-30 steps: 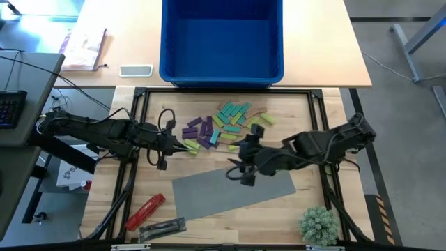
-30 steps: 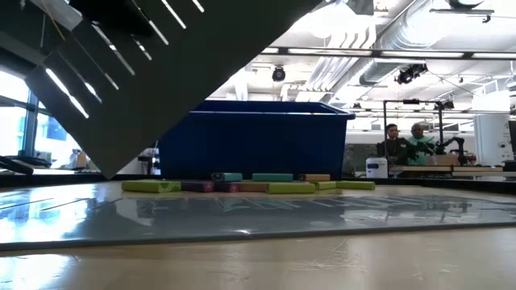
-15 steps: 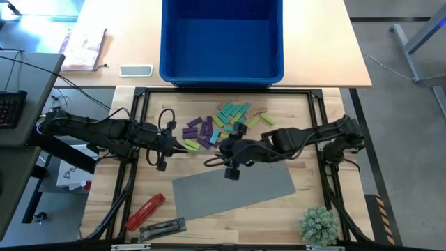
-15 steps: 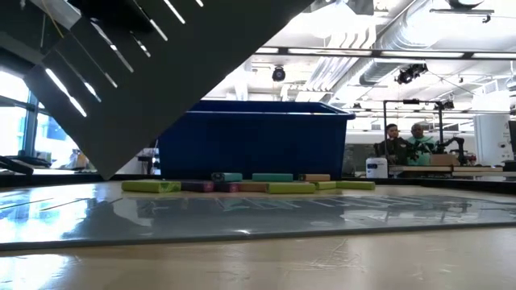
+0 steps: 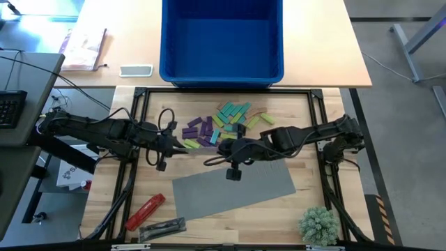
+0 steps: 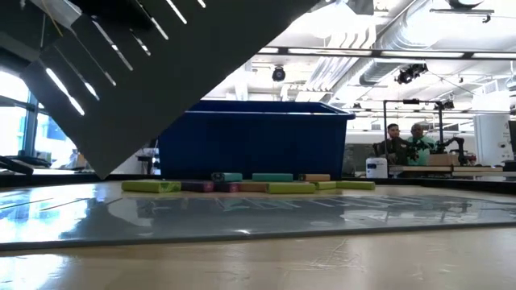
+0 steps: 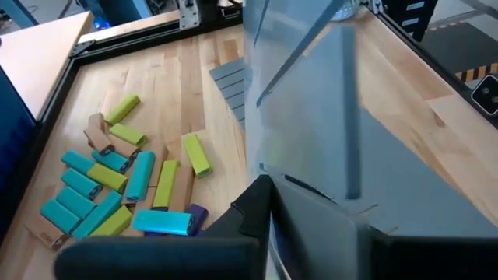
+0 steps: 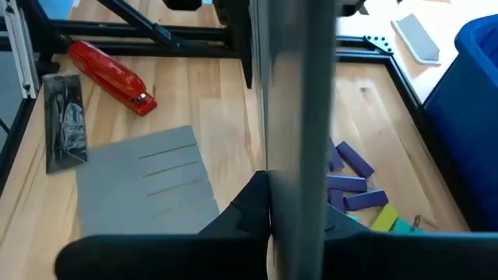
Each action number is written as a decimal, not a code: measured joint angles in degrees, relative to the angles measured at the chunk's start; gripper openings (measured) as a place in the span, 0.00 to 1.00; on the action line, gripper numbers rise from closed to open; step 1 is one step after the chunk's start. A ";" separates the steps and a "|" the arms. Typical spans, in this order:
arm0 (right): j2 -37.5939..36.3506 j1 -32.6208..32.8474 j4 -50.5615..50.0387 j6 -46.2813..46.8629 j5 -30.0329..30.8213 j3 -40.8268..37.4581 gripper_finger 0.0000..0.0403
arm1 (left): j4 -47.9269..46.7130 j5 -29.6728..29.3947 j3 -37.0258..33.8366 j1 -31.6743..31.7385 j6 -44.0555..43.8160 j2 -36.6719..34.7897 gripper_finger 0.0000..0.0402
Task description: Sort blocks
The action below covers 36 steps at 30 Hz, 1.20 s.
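The blocks [image 5: 219, 125] lie in a loose heap of purple, lime, teal and tan bars on the wooden table, also seen in the left wrist view [image 7: 117, 187] and the low view [image 6: 250, 184]. A thin grey mat with slits [image 6: 161, 64] stands on edge above the table between my two grippers. From above it is almost edge-on and hard to make out. My left gripper [image 5: 182, 145] reaches in from the left, just left of the heap. My right gripper [image 5: 211, 160] reaches in from the right and meets it. Both are shut on the mat. My left gripper has the upright mat [image 7: 303, 210] between its two fingers, coming slanting down from the table's left. The exact edge is hidden by the fingers. The mat hangs tilted, one corner [image 6: 98, 177] pointing down, clear of the table. My right gripper pinches the same mat [image 8: 299, 194] between its two fingers, which stand one on each face of the sheet. It comes slanting down from the table's right, and its wrist view sees the mat edge-on. The part held is hidden by the fingers.
A second grey mat [image 5: 233, 188] lies flat near the front. A blue bin [image 5: 221, 38] stands beyond the far edge. A red tool [image 5: 145, 210] and a dark packet [image 5: 164, 226] lie front left, a green plant [image 5: 319, 224] front right. People [image 6: 403, 141] are far behind.
My right gripper has gone toward the table's left and down, from over the flat mat to the held mat beside my left gripper, and has shut there. The hanging mat has swung slightly to the left in the low view.
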 joint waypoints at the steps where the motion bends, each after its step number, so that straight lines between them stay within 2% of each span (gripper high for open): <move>1: -0.03 0.00 -0.26 0.16 0.00 0.00 0.00 | 0.15 -0.01 0.07 0.00 0.03 0.00 0.08; 9: -0.15 0.05 -4.29 4.27 -0.08 0.00 0.00 | -0.06 -0.47 0.08 0.02 0.06 -0.09 0.27; 14: -0.16 1.54 -6.23 7.90 0.36 0.00 0.00 | -0.46 -0.47 0.08 0.02 0.09 -0.07 0.34; 22: -0.34 5.01 -13.19 15.35 3.44 0.00 0.00 | -0.62 -1.33 0.08 0.02 0.80 -3.13 0.38; 29: -0.34 7.55 -16.09 19.95 3.33 0.00 0.00 | -3.67 -4.68 0.05 0.04 0.26 -9.18 0.39; 36: -0.27 10.72 -22.87 27.73 4.99 0.00 0.00 | -4.05 -4.48 -2.01 0.02 -3.79 -15.97 0.39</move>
